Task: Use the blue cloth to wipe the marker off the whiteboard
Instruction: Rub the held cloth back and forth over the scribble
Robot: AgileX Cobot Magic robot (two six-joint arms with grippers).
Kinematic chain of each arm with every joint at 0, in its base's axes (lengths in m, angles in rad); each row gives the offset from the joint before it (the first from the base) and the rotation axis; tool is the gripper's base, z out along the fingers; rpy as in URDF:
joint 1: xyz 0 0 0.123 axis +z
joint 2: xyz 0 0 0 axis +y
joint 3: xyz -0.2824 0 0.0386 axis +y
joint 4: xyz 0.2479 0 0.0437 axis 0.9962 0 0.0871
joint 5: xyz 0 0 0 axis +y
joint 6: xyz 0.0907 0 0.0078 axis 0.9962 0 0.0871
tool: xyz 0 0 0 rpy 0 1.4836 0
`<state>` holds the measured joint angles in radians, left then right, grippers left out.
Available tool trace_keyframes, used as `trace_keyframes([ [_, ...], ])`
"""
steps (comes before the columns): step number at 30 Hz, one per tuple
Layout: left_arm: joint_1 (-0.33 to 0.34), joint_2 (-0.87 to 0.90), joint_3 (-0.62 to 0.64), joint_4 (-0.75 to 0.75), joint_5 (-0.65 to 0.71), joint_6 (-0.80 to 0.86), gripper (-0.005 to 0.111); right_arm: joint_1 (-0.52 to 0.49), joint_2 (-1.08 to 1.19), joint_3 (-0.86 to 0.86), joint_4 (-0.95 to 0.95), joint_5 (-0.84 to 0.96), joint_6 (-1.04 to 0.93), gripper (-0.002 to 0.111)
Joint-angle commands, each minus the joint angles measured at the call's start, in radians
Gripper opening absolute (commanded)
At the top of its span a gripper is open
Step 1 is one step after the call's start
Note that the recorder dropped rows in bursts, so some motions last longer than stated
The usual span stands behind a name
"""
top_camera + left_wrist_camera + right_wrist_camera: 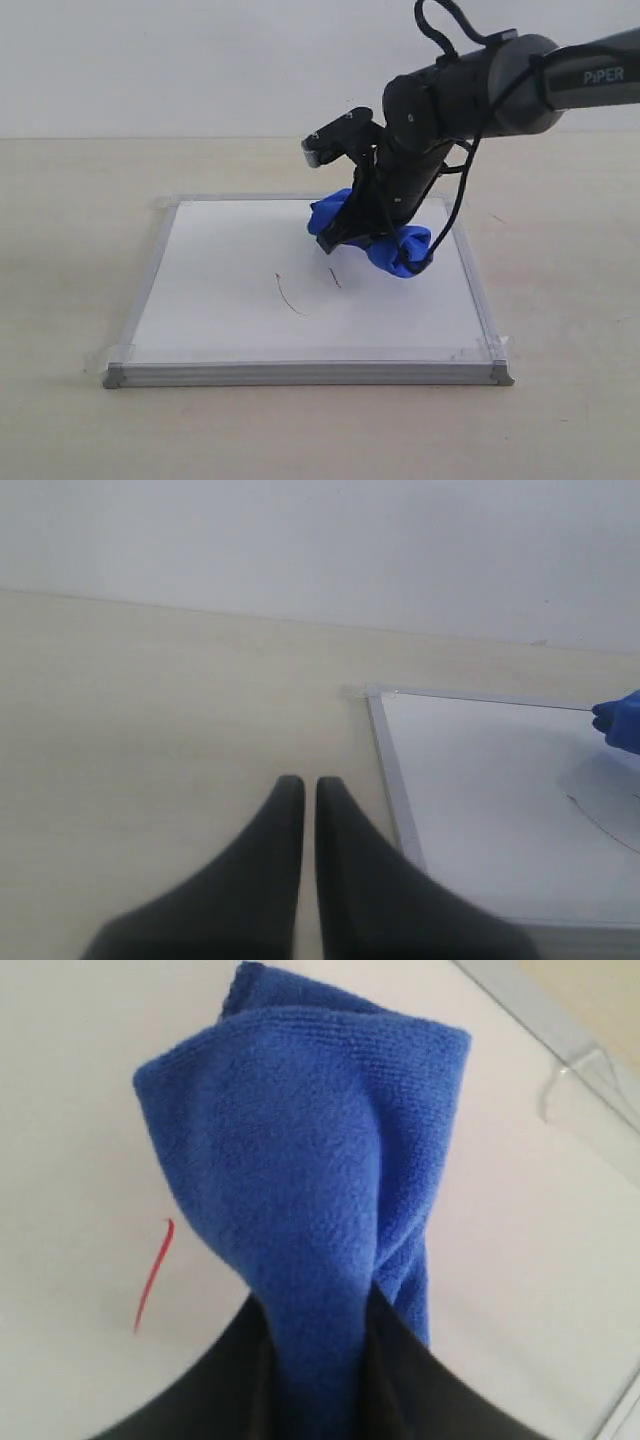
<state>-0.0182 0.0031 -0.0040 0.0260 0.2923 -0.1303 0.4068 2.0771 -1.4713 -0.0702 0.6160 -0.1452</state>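
Note:
The whiteboard (220, 310) lies flat on the table, its silver frame (394, 770) also in the left wrist view. A thin reddish marker line (290, 298) curves near the board's middle, with a short stroke (334, 277) to its right, seen as a red stroke (152, 1276) in the right wrist view. My right gripper (352, 232) is shut on the bunched blue cloth (400, 250), which rests on the board just right of the strokes. The cloth (300, 1170) fills the middle of the right wrist view. My left gripper (309, 785) is shut and empty, off the board's left side.
The pale wooden table (70, 250) surrounds the board. Clear tape holds the board's corners (490, 350). A white wall (200, 60) stands behind the table. The right arm (470, 90) reaches over the board's far right part.

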Motion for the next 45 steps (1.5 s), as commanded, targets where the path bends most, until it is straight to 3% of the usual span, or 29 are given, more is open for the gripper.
trace_keyframes([
  [1,-0.003,-0.003,0.004,-0.008,0.003,0.005,0.004,0.021,0.053,-0.026,-0.003,0.026,-0.007,0.0],
  [7,-0.003,-0.003,0.004,-0.008,0.003,0.005,0.004,0.023,0.077,-0.029,0.07,0.016,-0.023,0.0],
  [14,-0.003,-0.003,0.004,-0.008,0.003,0.005,0.004,0.087,0.078,-0.029,0.511,0.142,-0.377,0.0],
  [19,-0.003,-0.003,0.004,-0.008,0.003,0.005,0.004,0.126,0.078,-0.052,0.574,0.234,-0.492,0.0],
  [22,-0.003,-0.003,0.004,-0.008,0.003,0.005,0.004,0.115,0.078,-0.056,0.442,0.16,-0.403,0.0],
  [29,-0.003,-0.003,0.004,-0.008,0.003,0.005,0.004,0.079,0.102,-0.056,-0.274,0.037,0.194,0.0],
  [32,-0.003,-0.003,0.004,-0.008,0.003,0.005,0.004,0.076,0.12,-0.056,-0.392,0.044,0.321,0.0],
  [37,-0.003,-0.003,0.004,-0.008,0.003,0.005,0.004,0.099,0.143,-0.056,-0.228,0.03,0.192,0.0],
  [45,-0.003,-0.003,0.004,-0.008,0.003,0.005,0.004,0.175,0.129,-0.06,0.355,0.047,-0.369,0.0],
])
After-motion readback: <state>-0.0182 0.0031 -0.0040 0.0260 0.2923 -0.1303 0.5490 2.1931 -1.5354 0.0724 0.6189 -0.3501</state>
